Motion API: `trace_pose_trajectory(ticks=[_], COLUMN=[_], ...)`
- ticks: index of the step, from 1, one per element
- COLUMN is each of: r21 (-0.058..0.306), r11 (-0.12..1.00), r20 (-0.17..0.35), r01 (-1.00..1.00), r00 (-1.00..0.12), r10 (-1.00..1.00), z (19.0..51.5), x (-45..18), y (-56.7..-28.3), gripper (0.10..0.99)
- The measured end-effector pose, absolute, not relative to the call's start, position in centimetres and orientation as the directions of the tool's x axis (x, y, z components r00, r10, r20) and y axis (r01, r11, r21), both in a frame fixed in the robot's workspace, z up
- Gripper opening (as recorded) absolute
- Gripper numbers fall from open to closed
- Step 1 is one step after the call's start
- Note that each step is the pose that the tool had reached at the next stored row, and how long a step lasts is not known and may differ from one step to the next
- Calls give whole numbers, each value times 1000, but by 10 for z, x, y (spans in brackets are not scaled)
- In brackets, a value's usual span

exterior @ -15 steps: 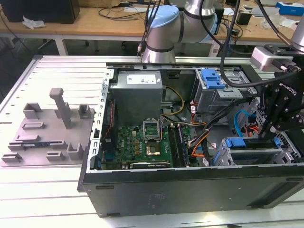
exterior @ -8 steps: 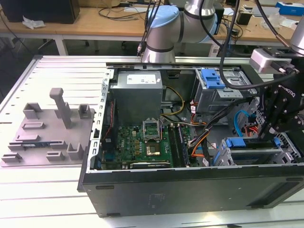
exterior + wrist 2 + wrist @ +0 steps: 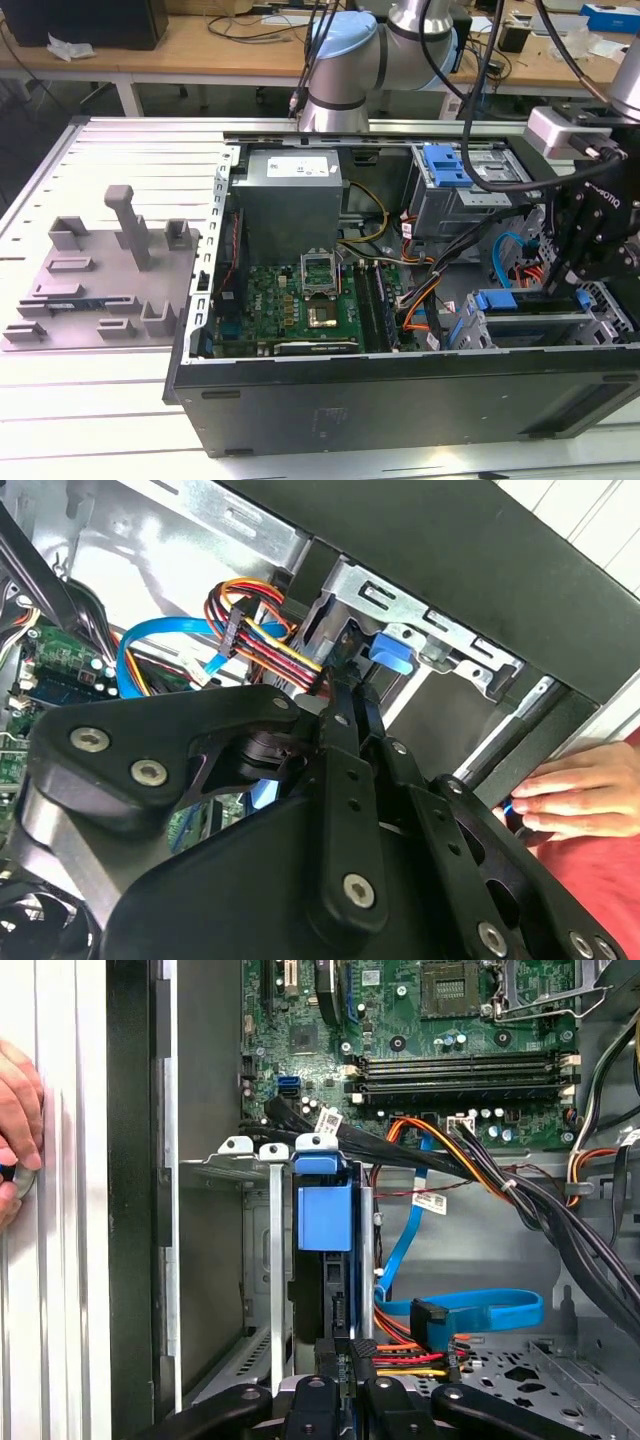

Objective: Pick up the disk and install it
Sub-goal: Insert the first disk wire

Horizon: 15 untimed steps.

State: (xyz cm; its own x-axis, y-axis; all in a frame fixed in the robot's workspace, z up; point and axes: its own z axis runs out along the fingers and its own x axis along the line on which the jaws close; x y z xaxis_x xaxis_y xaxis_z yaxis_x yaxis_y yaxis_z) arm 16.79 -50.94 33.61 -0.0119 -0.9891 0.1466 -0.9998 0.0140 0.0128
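the claw (image 3: pixel 345 1365) hangs inside the open computer case (image 3: pixel 400 400), over the drive cage (image 3: pixel 230 1260) at the case's front corner. in the first wrist view its two black fingers (image 3: pixel 333 1355) stand pinched on the rear edge of the disk (image 3: pixel 325 1260), which stands on edge in a slot of that cage with its blue carrier bracket (image 3: pixel 324 1215) facing the camera. so the claw is clenched on the disk, and the disk already sits partly, maybe mostly, down in its bay; how deep it is seated i cannot tell.

in the second wrist view the fingers reach toward the same blue bracket (image 3: pixel 392 650), with the bundle of red, yellow and black power wires (image 3: pixel 262 630) just beside them. the blue data cable (image 3: pixel 470 1312) hangs in a loop near the cage, touching nothing of the disk that i can see.

to do this step well, i judge the disk must stay square to the slot's rails, pressed straight along them without twist, so that the bracket's tabs catch on both sides. the wires beside the fingers could snag or get pinched under the disk.

a person's hand (image 3: pixel 15 1125) is beside the case over the grooved table (image 3: pixel 100 420), close enough to call for slow, gentle force.
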Motion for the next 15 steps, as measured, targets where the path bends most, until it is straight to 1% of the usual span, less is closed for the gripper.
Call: trace_pose_trajectory(ticks=[2, 3, 4, 5, 7, 10, 12, 15], r21=[13, 13, 13, 13, 13, 13, 13, 13], r11=[14, 14, 14, 14, 14, 14, 14, 14], r20=[147, 146, 147, 146, 147, 148, 149, 159], r01=[-1000, -1000, -1000, -1000, -1000, -1000, -1000, -1000], r00=[-12, -12, -12, -12, -12, -12, -12, -12], r10=[-989, -989, -989, -989, -989, -989, -989, -987], z=[336, 337, 339, 339, 344, 363, 369, 379], x=[168, 168, 168, 168, 168, 168, 168, 168], y=[-510, -510, -510, -510, -510, -509, -509, -505], gripper=[176, 231, 231, 302, 302, 302, 302, 302])
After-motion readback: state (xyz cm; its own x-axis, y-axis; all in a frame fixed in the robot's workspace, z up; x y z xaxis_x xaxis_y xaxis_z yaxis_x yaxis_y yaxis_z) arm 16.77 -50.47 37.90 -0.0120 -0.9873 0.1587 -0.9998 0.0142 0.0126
